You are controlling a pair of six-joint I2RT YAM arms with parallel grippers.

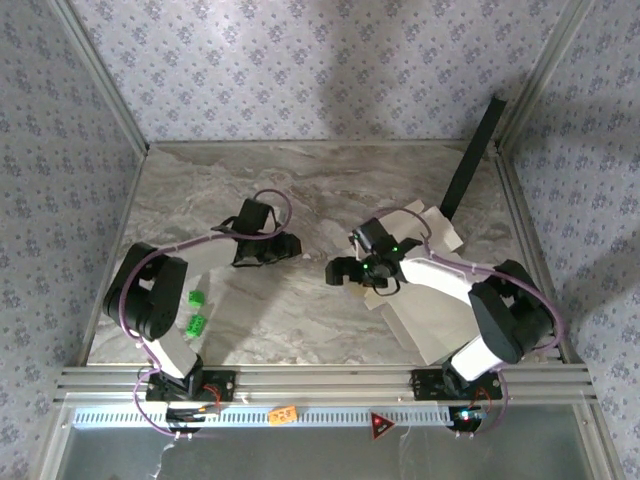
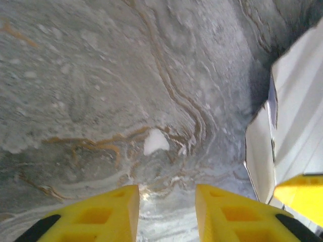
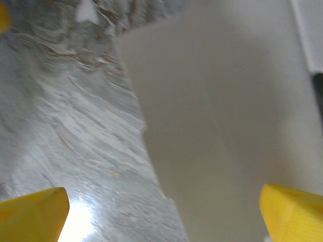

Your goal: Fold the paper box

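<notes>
While box (image 1: 418, 315) lies right (beige), blocks (image 1: 196, 323) left.

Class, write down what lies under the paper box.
The paper box lies on the marble table, which shows all around it. Whatever else might sit beneath the sheet is covered and cannot be seen.

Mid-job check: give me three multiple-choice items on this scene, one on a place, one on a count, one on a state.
1. Where does the paper box lie?
A) table's left side
B) table's right side
C) off the table
2. How many green blocks are there?
A) one
B) four
C) two
3. The right tool is:
A) wide open, empty
B) shut on the paper box
C) shut on a block

1 B: the top view shows it right of centre.
2 C: two lie close together.
3 A: wide gap, nothing in it.
</notes>
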